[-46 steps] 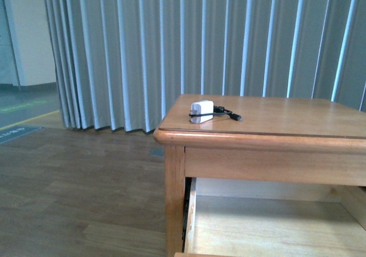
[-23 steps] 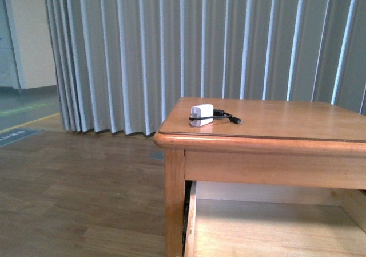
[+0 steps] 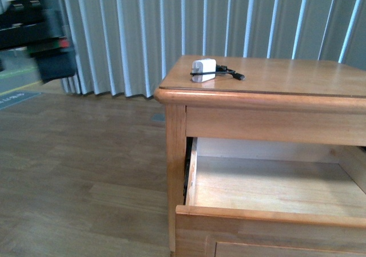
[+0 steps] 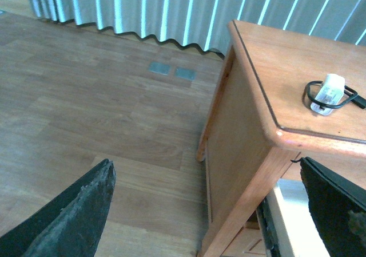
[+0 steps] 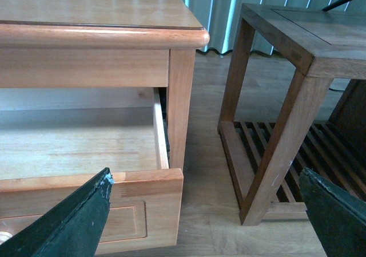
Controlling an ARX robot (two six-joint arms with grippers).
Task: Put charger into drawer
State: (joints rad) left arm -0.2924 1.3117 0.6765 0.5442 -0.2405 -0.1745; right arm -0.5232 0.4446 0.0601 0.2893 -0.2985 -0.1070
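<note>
On the worktop we find the charger unpicked, drawer already open, left claw and right claw spread empty.

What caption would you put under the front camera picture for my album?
Small white boxy charger sits on the honey-brown wooden cabinet above its open, pale-lined drawer.

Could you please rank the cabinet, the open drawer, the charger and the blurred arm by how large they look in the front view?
Largest to smallest:
1. cabinet
2. drawer
3. left arm, though its nearness to the camera enlarges it
4. charger
</note>
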